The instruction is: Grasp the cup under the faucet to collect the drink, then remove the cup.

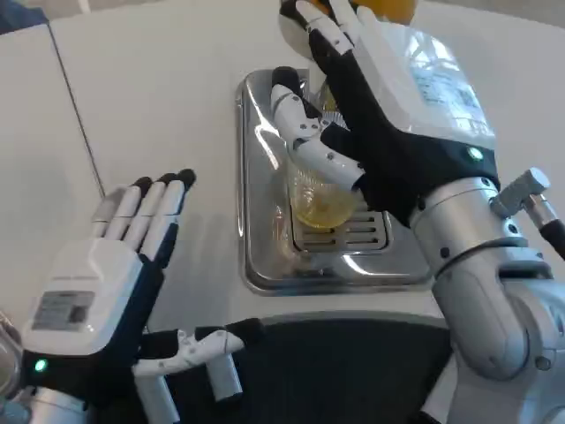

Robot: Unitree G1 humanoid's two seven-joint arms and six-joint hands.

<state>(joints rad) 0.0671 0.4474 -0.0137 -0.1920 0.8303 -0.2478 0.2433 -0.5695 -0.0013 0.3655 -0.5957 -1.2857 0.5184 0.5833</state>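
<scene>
A clear plastic cup [320, 199] with yellow drink in its bottom stands on the slotted grate of the steel drip tray [256, 185]. My right hand [371, 115] is raised high above the table, fingers spread up at the dispenser and thumb in front of the cup in view. The faucet is hidden behind this hand. The drink dispenser [388, 7], with orange liquid, shows at the top edge. My left hand [115, 291] hovers flat over the table at the lower left, fingers spread and holding nothing, well apart from the tray.
The white table [159, 97] stretches left of and behind the tray, with a seam running diagonally at the left. A black surface [353, 371] lies along the front edge below the tray.
</scene>
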